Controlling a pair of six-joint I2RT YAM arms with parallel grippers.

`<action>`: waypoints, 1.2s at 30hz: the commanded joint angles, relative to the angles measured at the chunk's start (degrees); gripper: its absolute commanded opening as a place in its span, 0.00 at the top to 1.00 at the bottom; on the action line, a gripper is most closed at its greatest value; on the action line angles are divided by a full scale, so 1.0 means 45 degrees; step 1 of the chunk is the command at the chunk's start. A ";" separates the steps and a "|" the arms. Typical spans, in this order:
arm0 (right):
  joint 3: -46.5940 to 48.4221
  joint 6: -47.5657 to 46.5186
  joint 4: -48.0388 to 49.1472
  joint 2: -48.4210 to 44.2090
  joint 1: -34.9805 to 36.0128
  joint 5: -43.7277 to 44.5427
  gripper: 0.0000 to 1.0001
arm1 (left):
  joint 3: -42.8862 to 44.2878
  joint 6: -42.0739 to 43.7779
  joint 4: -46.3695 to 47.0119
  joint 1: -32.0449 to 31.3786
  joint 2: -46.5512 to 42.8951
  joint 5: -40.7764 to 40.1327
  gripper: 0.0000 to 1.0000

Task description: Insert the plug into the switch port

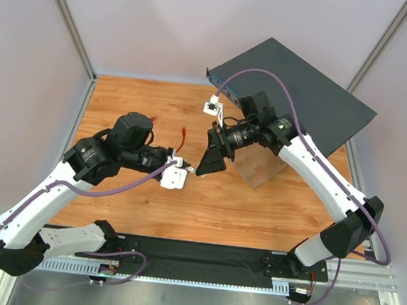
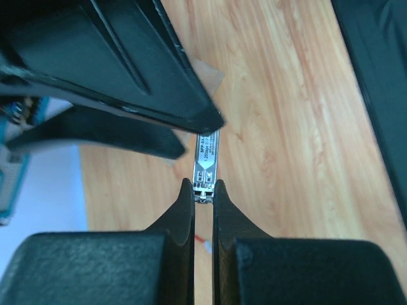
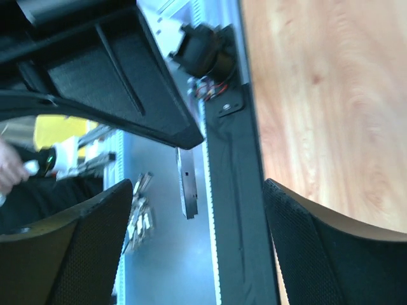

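Note:
My left gripper (image 1: 187,171) is shut on a small grey metallic stub (image 2: 205,162), gripped at its near end between the fingertips (image 2: 203,185). This stub is not the plug. The red cable with the plug (image 1: 182,138) lies on the wooden table behind the grippers, and a bit of red (image 2: 202,240) shows below my left fingers. My right gripper (image 1: 208,166) is open and empty, with its fingers on either side of the stub's far end (image 3: 187,184) (image 3: 197,187). The switch (image 1: 301,97) stands tilted at the back right. Its front face (image 1: 222,87) carries the ports, too small to make out.
A flat brown sheet lies on the table by the switch. The white camera mount on my right wrist is near the switch's front face. A black strip (image 1: 201,256) runs along the near edge. Several loose metal stubs (image 3: 140,216) lie on the grey surface beyond it.

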 commanded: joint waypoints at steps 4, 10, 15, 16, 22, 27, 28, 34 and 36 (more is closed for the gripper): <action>0.1048 0.1362 0.1771 -0.1640 -0.1195 0.2897 0.14 | -0.0330 -0.5558 0.1975 -0.0050 -0.0146 -0.0293 1.00; 0.1128 0.1968 0.2474 -0.3631 -0.1624 0.8175 0.11 | -0.0742 -1.1320 0.4438 -0.0050 0.0008 -0.2752 1.00; 0.0056 0.2944 0.2672 -0.5604 -0.4176 0.9157 0.08 | 0.0426 -1.3901 0.5007 -0.0147 0.1726 -0.5874 1.00; -0.0141 0.3178 0.2613 -0.5858 -0.4630 0.9060 0.08 | 0.0643 -1.4078 0.5026 -0.0167 0.2019 -0.6307 1.00; -0.2130 0.4036 0.1969 -0.8433 -0.7791 0.8748 0.07 | 0.2050 -1.4217 0.5846 -0.0304 0.4087 -0.7113 1.00; -0.2955 0.5151 0.0837 -0.9746 -1.0992 0.7736 0.07 | 0.3378 -1.4139 0.5984 -0.0577 0.5262 -0.7190 1.00; -0.2955 0.5269 0.0332 -0.9882 -1.1446 0.7421 0.07 | 0.3535 -1.4177 0.5984 -0.0616 0.5573 -0.7152 1.00; -0.2760 0.5563 -0.1621 -0.9807 -1.4261 0.5779 0.06 | 0.4297 -1.4373 0.5886 -0.0773 0.6434 -0.7249 1.00; -0.2508 0.5078 -0.2112 -0.9592 -1.5059 0.5293 0.06 | 0.4454 -1.4568 0.5808 -0.0792 0.6513 -0.7658 1.00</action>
